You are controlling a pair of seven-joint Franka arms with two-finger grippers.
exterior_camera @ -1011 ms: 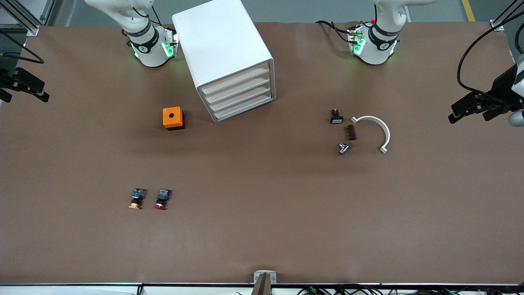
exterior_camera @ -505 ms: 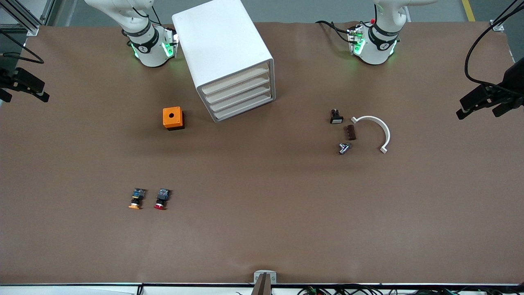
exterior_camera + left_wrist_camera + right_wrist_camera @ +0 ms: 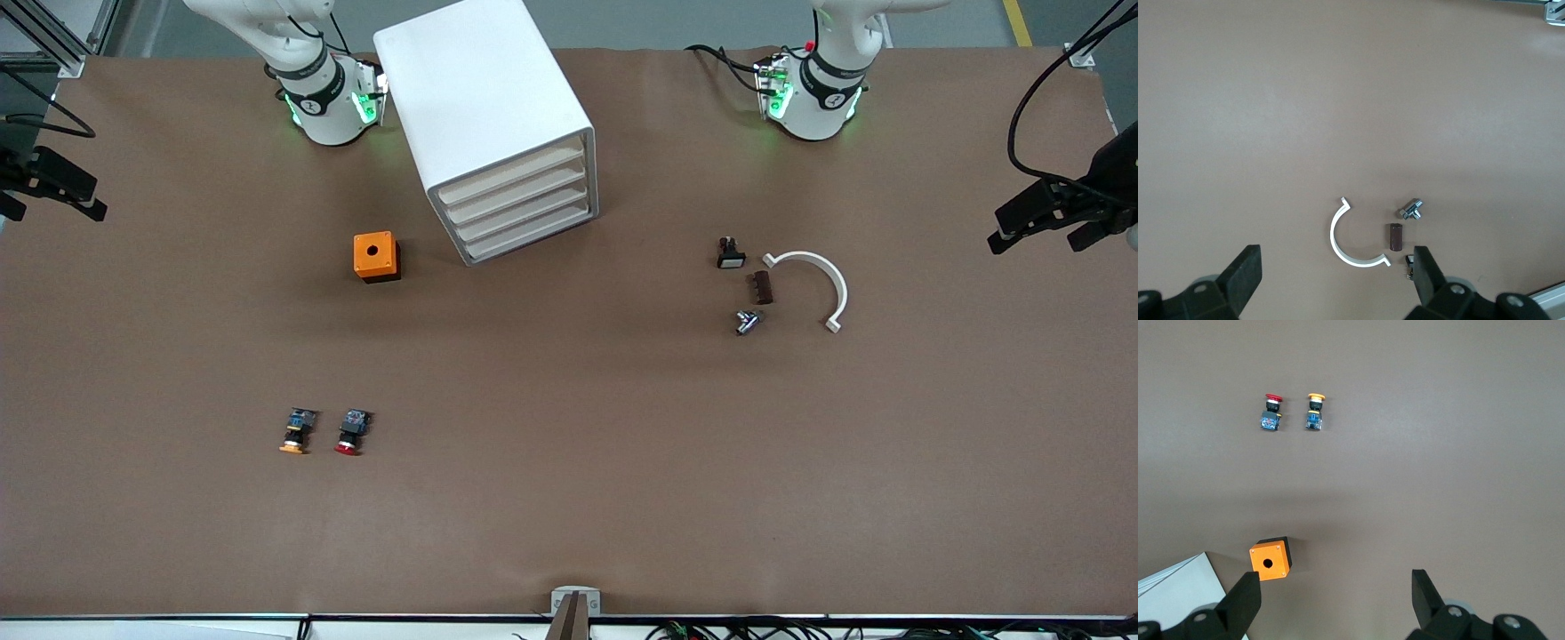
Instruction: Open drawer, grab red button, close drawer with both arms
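red-capped button on table toward right arm's end, near front camera, beside orange-capped twin; long axis runs toward camera, cap nearest. right gripper high over table edge, fingers apart; judged nearer arm for button. left gripper over opposite table edge, fingers apart. drawer cabinet: four drawers, all shut, contents unseen. drawer not yet opened.

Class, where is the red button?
The red button lies on the table beside the orange button, nearer the front camera than the orange box.
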